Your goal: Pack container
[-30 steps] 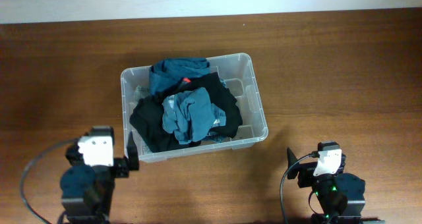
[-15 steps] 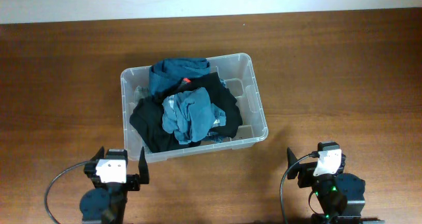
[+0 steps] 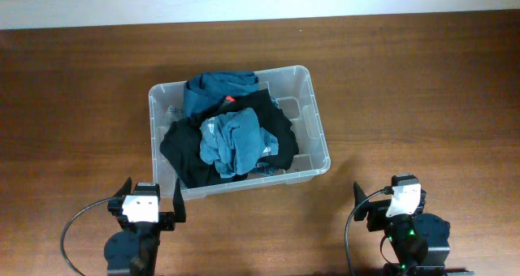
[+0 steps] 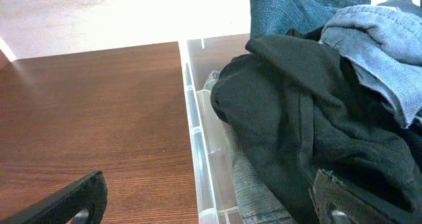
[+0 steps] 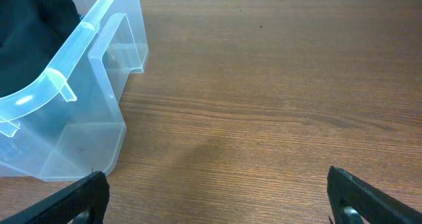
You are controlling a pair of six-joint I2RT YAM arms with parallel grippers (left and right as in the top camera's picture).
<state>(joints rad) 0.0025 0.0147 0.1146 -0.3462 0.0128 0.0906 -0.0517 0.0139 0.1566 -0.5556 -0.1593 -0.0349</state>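
The container is a clear plastic bin in the middle of the table, heaped with clothes: a black garment, a blue denim piece and a teal one. My left gripper is open and empty at the bin's front left corner. In the left wrist view its fingers straddle the bin's left wall, with the black garment on the right. My right gripper is open and empty, right of the bin. The right wrist view shows its fingers over bare wood, the bin's corner at left.
The table is dark brown wood. A pale wall strip runs along its far edge. Cables loop beside both arm bases at the near edge.
My left arm has drawn back from the bin toward the near edge and shifted a little right. The right arm and the clothes have not moved.
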